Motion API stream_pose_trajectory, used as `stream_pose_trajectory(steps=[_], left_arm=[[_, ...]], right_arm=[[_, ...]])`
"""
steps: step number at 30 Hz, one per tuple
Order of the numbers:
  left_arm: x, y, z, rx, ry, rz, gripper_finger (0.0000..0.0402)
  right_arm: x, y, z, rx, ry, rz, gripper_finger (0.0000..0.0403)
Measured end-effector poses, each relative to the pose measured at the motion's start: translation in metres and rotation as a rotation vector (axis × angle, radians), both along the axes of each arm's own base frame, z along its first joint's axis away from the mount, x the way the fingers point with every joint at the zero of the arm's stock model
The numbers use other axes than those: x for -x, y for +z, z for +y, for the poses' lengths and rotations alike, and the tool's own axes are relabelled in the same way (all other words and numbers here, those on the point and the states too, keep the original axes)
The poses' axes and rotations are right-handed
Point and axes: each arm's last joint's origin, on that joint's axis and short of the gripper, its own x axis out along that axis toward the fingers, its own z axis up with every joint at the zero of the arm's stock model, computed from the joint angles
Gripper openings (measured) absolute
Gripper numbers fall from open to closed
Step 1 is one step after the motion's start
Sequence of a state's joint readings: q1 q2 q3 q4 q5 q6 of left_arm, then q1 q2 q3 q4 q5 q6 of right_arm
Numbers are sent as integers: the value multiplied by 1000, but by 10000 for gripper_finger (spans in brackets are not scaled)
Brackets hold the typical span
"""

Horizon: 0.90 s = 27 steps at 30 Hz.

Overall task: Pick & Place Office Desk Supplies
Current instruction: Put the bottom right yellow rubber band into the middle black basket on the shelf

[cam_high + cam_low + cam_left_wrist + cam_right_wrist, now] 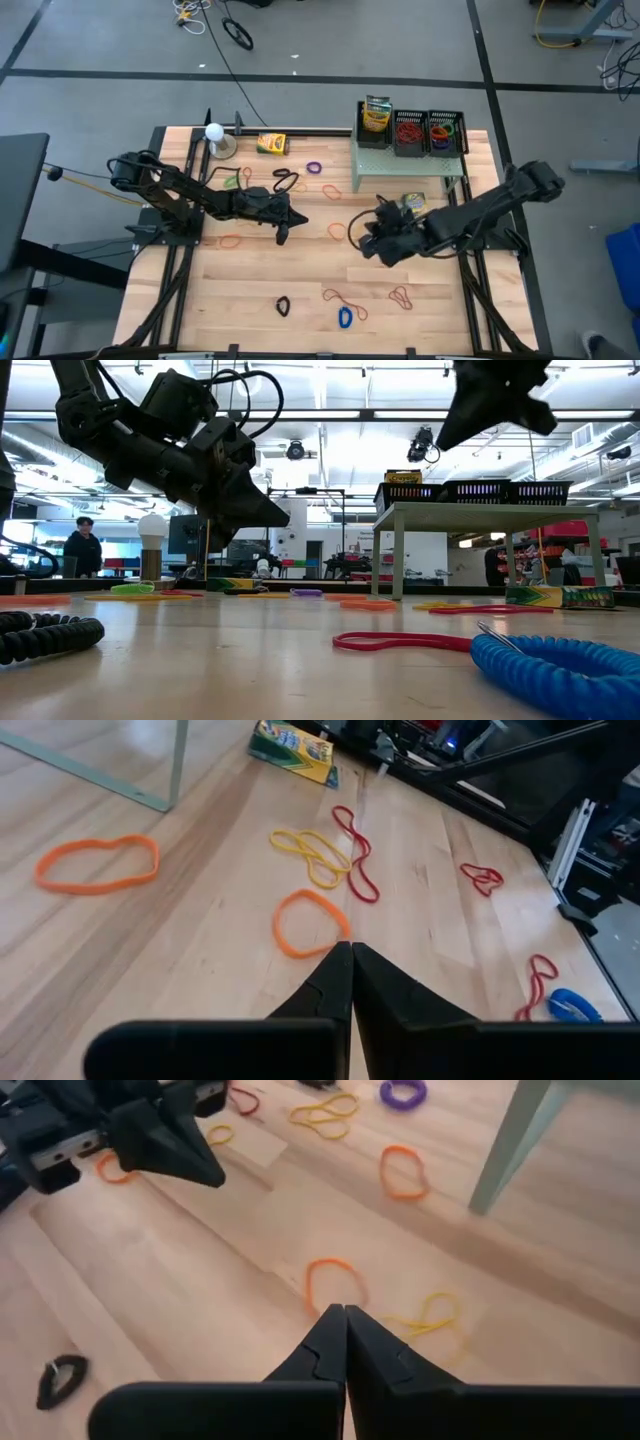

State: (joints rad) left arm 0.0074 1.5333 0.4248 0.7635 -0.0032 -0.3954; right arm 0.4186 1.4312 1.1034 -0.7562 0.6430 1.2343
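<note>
Both grippers hover above mid-table, fingers pressed shut on nothing; orange rubber-band loop (311, 923) lies flat just ahead of left gripper (350, 948), right gripper (345, 1312) facing it.

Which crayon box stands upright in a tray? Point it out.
The crayon box in the leftmost black mesh tray on the green shelf; the other two lie flat on the table.

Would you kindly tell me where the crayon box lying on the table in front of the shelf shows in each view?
High view: crayon box just in front of the pale green shelf.
Low view: far right, below the shelf top.
Left wrist view: far ahead of the fingers, beyond a shelf leg.
Right wrist view: not in it.
Shared landmark: the shelf, seen in all four views.
</note>
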Motion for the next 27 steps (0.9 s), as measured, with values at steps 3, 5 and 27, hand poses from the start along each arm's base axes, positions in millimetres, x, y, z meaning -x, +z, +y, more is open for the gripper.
stream_pose_trajectory(steps=[3,5,27], left_arm=[[0,0,0,0,-2,-1,10],[0,0,0,-6,-4,-1,10],[0,0,0,-18,16,5,10]], right_arm=[[-10,-9,-3,-85,-53,-1,1],[-14,-18,-12,-201,-114,31,1],[-41,-109,-64,-403,-316,279,116]])
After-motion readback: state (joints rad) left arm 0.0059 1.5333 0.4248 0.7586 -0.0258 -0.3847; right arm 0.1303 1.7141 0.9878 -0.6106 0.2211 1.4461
